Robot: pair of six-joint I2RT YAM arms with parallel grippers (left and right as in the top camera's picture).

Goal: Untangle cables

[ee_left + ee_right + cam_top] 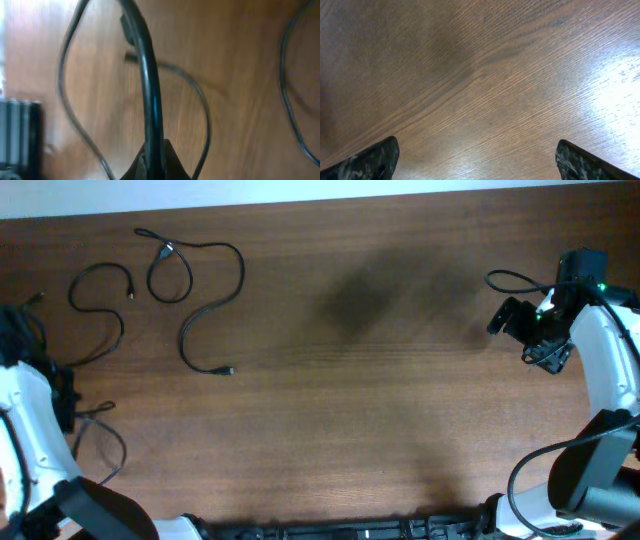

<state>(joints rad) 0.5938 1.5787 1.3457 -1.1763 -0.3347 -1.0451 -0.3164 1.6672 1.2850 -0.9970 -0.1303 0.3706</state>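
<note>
At the left edge of the dark brown wooden counter [380,430], the left tool [156,165] appears pressed together. In the left wrist view its fingers meet at bottom centre and a blurred black cord rises out of them. This is most likely the thin black slack cord [122,448], which loops on the counter just beside the left arm, toward the near-left corner. Because the cord is thin, it could slide out of the pinch if pulled quickly. A high or wide pull could also whip its free plug end toward the neighbouring cables. Toward the far-left corner lies the thin black S-shaped cable [120,330], apart from the slack cord but close enough that a sweep along the left edge could lay one over the other and undo the separation. Just to its right, the long thin black cable with a closed loop [243,272] crosses itself near the far edge. Tugging either end could cinch that crossing into a knot instead of opening it, and a push toward the far edge could send it off the counter. The middle of the counter holds nothing. Near the right edge, the right tool [477,162] is spread wide over bare wood, well apart from every cable. It cannot pin anything down, so a one-handed pull by the left arm would drag a whole cable instead of straightening it.
</note>
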